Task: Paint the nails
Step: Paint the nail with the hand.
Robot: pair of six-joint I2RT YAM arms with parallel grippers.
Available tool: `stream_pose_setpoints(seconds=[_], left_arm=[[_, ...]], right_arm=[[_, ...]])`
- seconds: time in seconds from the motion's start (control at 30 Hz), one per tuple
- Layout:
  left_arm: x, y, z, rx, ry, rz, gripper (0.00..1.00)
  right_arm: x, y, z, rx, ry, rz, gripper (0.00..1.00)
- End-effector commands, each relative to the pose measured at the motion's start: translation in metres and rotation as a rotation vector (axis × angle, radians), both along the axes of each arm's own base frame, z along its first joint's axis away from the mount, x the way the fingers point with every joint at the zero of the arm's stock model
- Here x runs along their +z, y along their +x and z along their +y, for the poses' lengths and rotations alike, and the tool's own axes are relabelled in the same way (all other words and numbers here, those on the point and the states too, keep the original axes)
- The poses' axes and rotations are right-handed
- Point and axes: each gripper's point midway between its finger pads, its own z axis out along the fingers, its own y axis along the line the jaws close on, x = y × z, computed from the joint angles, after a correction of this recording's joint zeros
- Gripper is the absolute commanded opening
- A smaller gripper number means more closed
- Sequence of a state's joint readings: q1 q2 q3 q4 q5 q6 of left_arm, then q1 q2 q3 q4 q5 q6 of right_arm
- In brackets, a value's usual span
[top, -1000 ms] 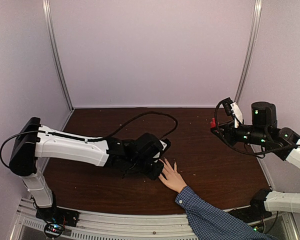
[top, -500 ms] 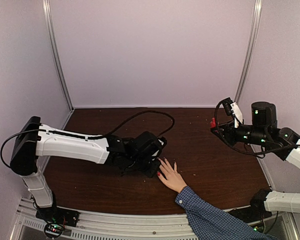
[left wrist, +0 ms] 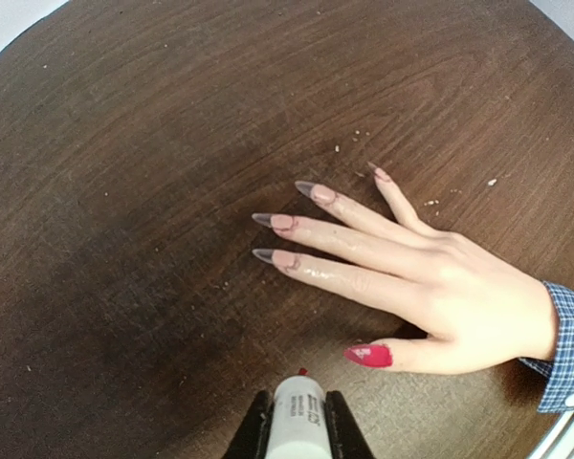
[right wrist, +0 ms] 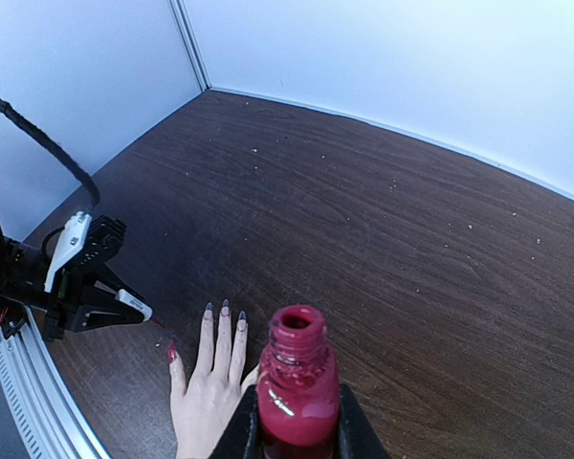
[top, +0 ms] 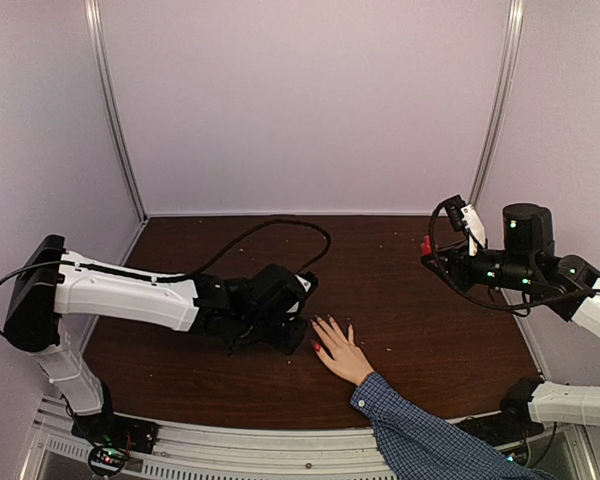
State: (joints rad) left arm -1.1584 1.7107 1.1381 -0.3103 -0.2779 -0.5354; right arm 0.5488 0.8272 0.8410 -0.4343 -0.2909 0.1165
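Five nails [left wrist: 282,222] lie just ahead of the left claw [left wrist: 297,402] clamping a white cap [left wrist: 297,426]; right claw [right wrist: 298,428] grips a red bottle [right wrist: 296,368].

My overhead view is lit softly and evenly, its pale walls [top: 310,100] near washout; my left wrist view curves the dark tabletop [left wrist: 124,191] at the corners, with a soft shadow under the hand [left wrist: 450,296], and my right wrist view is sharp throughout
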Motion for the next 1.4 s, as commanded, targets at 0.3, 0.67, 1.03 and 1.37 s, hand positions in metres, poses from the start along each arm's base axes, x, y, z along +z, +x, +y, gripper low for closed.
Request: stream_pose_setpoints(seconds=[0.3,0.67,1.03,1.37], left_arm=[[0.023,-0.025,-0.042,-0.243,-0.177,0.029,0.00],[0.011,-0.014,-0.040,-0.199,-0.121,0.062,0.00],[0.007,-0.010,-0.033,-0.167,-0.111,0.066,0.00],[0.005,-0.010,-0.032,-0.164,-0.110,0.074,0.00]], right_arm=[[0.005,0.001,-0.002,-0.009,0.012,-0.015,0.00],[0.004,0.002,-0.003,-0.012,0.010,-0.013,0.00],[0.004,0.002,-0.002,-0.011,0.009,-0.013,0.00],[0.003,0.002,-0.003,-0.013,0.008,-0.011,0.00]])
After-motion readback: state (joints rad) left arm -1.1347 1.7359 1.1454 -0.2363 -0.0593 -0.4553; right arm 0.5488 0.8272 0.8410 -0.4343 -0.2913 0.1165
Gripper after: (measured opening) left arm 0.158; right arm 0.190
